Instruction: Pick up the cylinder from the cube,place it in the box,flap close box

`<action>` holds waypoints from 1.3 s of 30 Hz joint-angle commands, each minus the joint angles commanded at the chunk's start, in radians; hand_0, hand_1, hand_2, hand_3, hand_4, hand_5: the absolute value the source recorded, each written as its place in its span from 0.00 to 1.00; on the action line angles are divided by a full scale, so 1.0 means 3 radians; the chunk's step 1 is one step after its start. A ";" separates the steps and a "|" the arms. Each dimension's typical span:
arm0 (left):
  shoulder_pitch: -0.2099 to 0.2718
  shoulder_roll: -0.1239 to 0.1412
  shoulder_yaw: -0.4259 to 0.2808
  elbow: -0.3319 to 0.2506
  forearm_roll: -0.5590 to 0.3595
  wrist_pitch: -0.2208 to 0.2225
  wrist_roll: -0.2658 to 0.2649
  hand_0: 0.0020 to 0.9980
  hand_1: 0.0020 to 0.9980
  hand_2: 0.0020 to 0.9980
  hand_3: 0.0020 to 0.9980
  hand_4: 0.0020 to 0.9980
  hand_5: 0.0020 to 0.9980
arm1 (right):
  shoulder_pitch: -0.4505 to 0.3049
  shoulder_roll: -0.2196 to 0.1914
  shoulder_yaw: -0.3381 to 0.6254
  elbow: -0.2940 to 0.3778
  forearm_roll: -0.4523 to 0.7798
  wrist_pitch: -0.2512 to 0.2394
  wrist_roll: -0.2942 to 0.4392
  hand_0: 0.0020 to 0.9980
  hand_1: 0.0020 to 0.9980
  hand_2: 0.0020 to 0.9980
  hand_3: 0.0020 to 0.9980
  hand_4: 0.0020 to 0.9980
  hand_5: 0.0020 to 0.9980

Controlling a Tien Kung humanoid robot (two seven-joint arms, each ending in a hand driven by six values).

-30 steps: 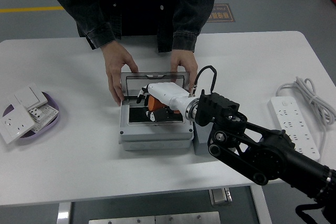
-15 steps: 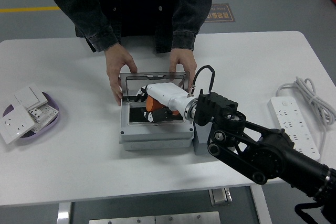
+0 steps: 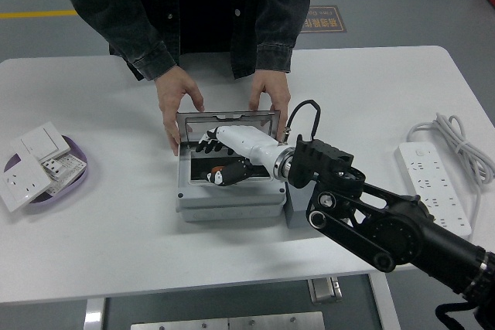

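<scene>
At the middle of the white surface (image 3: 116,229) sits a grey box (image 3: 228,205) with its clear flap (image 3: 226,122) standing upright at the far side. The right hand (image 3: 224,156), white-shelled with black fingers (image 3: 207,143), reaches from the right edge into the open box; its fingers are loosely spread over the dark interior. An orange cylinder (image 3: 215,169) lies on the bottom of the box just beneath the fingertips; I cannot tell whether the fingers touch it. The black arm (image 3: 371,222) runs back toward the near right corner, passing over a grey cube (image 3: 295,210) that stands against the box's right side. A person at the far edge has both hands on the flap, one hand (image 3: 176,98) at its left corner and the other hand (image 3: 271,96) at its right corner. Near the left edge a purple plate (image 3: 77,171) carries white wall switches (image 3: 35,161). Near the right edge lies a white power strip (image 3: 433,179) with its coiled cable (image 3: 456,141).
</scene>
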 joint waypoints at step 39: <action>0.0022 0.0047 -0.0012 0.0000 0.0007 0.0004 0.0002 0.64 0.66 0.58 0.65 0.72 0.33 | 0.0643 -0.0648 -0.0288 0.0042 0.1517 -0.0201 0.0064 0.73 0.65 0.70 0.72 0.72 0.36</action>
